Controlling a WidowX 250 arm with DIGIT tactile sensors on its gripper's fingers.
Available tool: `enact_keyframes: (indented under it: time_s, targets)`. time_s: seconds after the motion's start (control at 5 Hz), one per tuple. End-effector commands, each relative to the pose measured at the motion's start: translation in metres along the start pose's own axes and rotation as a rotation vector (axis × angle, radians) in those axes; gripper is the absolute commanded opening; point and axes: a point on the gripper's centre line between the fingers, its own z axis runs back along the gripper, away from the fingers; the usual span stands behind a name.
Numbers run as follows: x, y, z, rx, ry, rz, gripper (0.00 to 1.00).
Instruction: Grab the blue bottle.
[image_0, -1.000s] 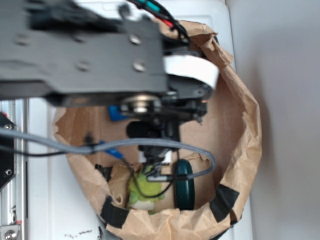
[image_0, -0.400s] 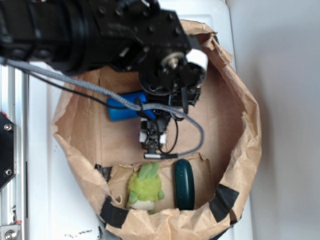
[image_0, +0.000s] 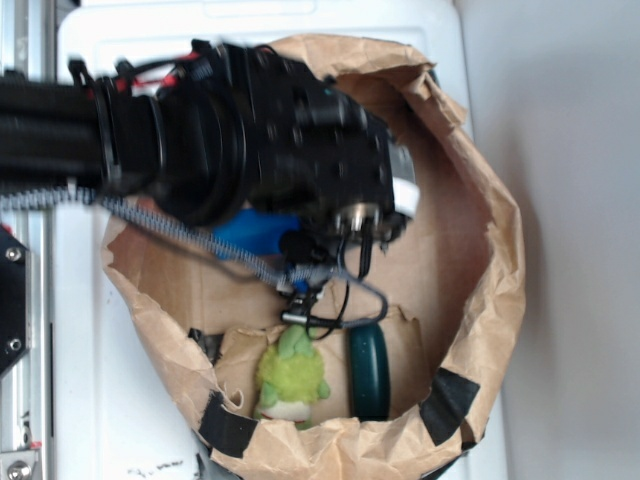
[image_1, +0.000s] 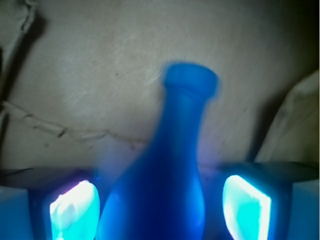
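Bottle (image_1: 165, 175) lies on brown paper floor, inside paper bag (image_0: 490, 260). Arm hides most of it in outside view (only blue patch shows (image_0: 255, 232)). Gripper (image_1: 160, 205) low over bottle. Jaws spread wide, one finger (image_1: 75, 207) each side of body, not pinching yet. Neck and cap point away. Step in hand: lining up for grab. Next move, likely: squeeze shut on fat body, then lift. Round plastic may roll or slip. Green toy (image_0: 290, 375) and dark oval (image_0: 368, 372) sit apart, near bag edge.
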Motion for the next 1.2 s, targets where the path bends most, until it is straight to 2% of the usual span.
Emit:
enact_keyframes:
  time_s: [0.0,0.2,0.4,0.6,0.8,1.0]
  targets:
    - [0.009,0.002,0.032,-0.048,-0.095,0.002,0.0]
    - [0.016,0.01,0.073,-0.107,-0.152,0.016,0.0]
    - [-0.004,-0.005,0.126,-0.148,-0.306,0.002,0.0]
    - [-0.011,0.004,0.175,-0.218,-0.38,0.032,0.0]
    - [-0.016,0.014,0.21,-0.256,-0.42,0.059,0.0]
    - [-0.02,0.013,0.21,-0.242,-0.42,0.058,0.0]
